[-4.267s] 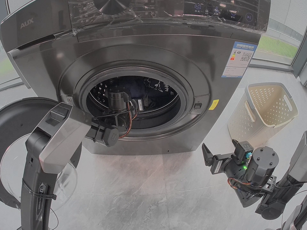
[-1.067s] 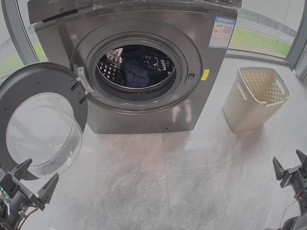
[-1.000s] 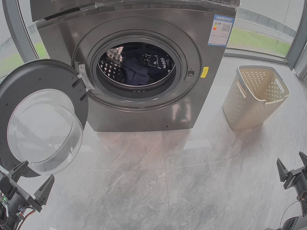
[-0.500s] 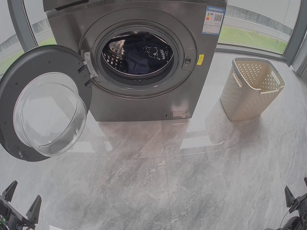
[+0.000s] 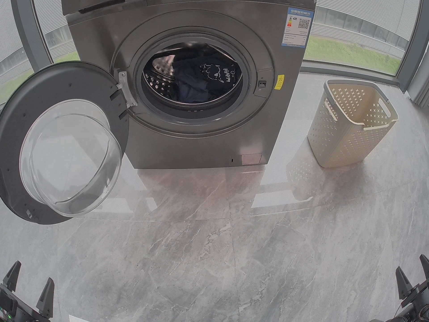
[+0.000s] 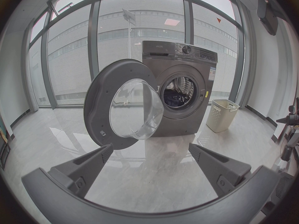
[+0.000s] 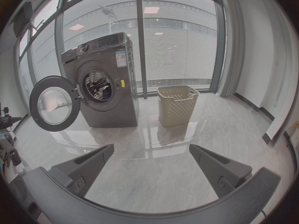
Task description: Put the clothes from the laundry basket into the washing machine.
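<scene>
Left gripper (image 5: pixel 32 276) at the lower left corner of the head view, fingers spread apart, nothing between them. Right gripper (image 5: pixel 410 267) at the lower right corner, likewise spread and empty. Both hang low over the grey floor (image 5: pixel 232 256), well apart from every task item. Laundry basket (image 5: pixel 348 144) stands upright at right of centre, mouth up, just beside the washing machine (image 5: pixel 268 126); the part of its inside on show is bare wall, no cloth seen. Dark clothes (image 5: pixel 201 79) lie heaped in the drum at upper centre, inside the opening. Door (image 5: pixel 58 86) swung wide to the left of the frame, standing between the left gripper and the drum mouth. Judgement: loading looks finished or nearly so. If anything remains in the basket, it lies up and slightly left of the right gripper, which is the nearer arm; approach from above into the open mouth.
</scene>
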Available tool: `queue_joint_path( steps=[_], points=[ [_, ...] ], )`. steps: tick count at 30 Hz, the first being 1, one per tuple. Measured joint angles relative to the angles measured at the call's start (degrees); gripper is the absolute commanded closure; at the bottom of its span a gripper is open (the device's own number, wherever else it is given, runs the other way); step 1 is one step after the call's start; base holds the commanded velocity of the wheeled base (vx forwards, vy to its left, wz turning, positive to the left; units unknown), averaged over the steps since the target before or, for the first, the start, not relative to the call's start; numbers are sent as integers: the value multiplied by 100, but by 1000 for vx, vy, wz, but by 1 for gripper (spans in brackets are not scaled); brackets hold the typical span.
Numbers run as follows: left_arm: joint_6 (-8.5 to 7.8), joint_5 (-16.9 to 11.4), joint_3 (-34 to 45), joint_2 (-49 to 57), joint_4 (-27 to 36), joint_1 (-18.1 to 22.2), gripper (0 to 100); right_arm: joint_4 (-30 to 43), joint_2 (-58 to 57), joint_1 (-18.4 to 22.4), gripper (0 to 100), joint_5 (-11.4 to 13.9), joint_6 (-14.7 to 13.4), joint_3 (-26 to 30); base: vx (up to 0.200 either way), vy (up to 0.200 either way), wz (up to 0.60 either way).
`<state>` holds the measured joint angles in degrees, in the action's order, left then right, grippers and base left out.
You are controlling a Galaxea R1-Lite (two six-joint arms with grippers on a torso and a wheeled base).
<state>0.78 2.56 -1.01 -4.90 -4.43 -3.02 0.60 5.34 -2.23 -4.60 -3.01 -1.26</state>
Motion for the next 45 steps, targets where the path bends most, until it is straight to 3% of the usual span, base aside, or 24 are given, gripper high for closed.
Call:
queue_joint_path(
  steps=[3,8,13,18,21,30,41,45],
  points=[
    [15,-22,0,99,38,171,0,-2,-135,313,0,127,30,16,0,0,0],
    [-29,124,0,256,126,323,0,-13,-336,319,0,249,67,22,0,0,0],
    [20,-122,2,361,601,321,0,-35,-418,308,0,260,67,24,-200,0,0],
    [102,-199,0,405,440,302,0,-39,-449,302,0,268,78,24,-40,0,0],
    [179,-152,0,416,433,297,0,-41,-457,305,0,268,77,24,0,67,0],
    [184,-128,0,424,427,297,0,-39,-463,307,0,268,66,27,0,111,400],
    [189,-126,0,424,427,293,0,-38,-463,300,0,268,63,27,0,0,0],
    [190,-126,0,424,427,293,0,-38,-461,297,0,268,66,24,0,200,0]
  ],
)
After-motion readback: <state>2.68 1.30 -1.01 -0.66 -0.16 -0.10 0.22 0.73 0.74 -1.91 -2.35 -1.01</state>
